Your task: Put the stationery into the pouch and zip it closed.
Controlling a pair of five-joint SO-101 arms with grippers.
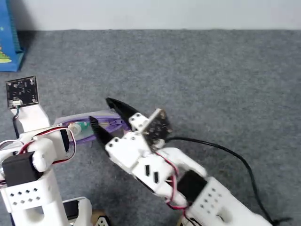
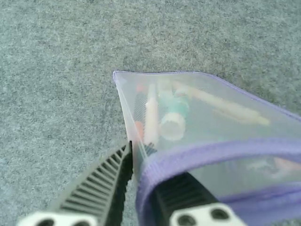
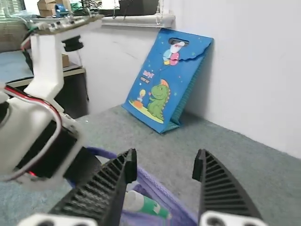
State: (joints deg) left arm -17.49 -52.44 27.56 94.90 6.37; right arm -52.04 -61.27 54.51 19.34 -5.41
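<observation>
At the far left a blue gift bag [image 1: 5, 47] stands at the edge of the grey table [image 1: 211, 70] and plays no part in the job. Next comes my left gripper [image 2: 136, 153], closed tight on one end of the pouch [image 2: 211, 122], pinching its wall just below the rim. I judge this grip anchors the pouch and keeps the mouth taut so the zip can be drawn. The pouch is held up off the table between my two arms, towards the left. It is a frosted, see-through sleeve with a purple band along the opening. The band gapes in a loop, so it is not yet zipped. Through the wall the stationery [image 2: 171, 117] shows: slim pens and a stubby white piece with a green collar, all inside as far as I can tell. To the right, my right gripper [image 1: 101, 111] hangs over the pouch's mouth with its jaws spread apart, holding nothing. I judge it is placed to find the zip pull, which I cannot make out.
</observation>
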